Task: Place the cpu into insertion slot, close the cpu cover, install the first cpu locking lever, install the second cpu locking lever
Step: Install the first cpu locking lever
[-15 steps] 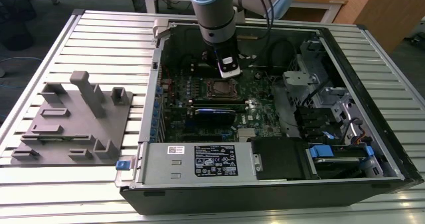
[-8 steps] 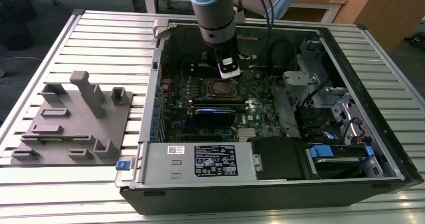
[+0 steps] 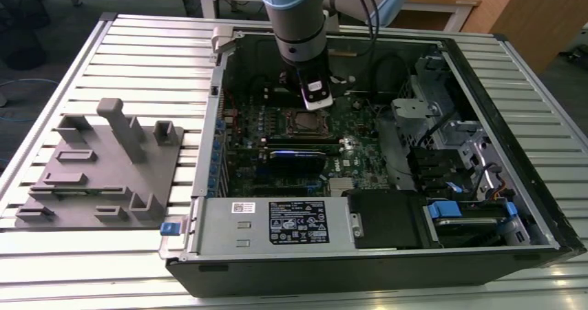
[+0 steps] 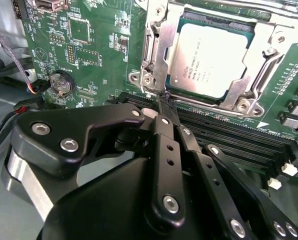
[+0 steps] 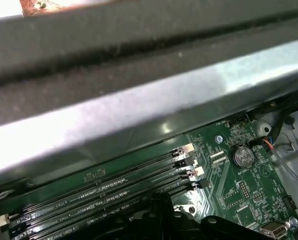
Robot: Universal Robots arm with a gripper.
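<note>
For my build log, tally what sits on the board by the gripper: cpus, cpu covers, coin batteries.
cpu: 1
cpu cover: 1
coin battery: 1
Total: 3

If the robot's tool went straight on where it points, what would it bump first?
Probably the silver edge of the cpu cover, beside the black memory slots. The tool tip is close there, but depth is unclear.
</note>
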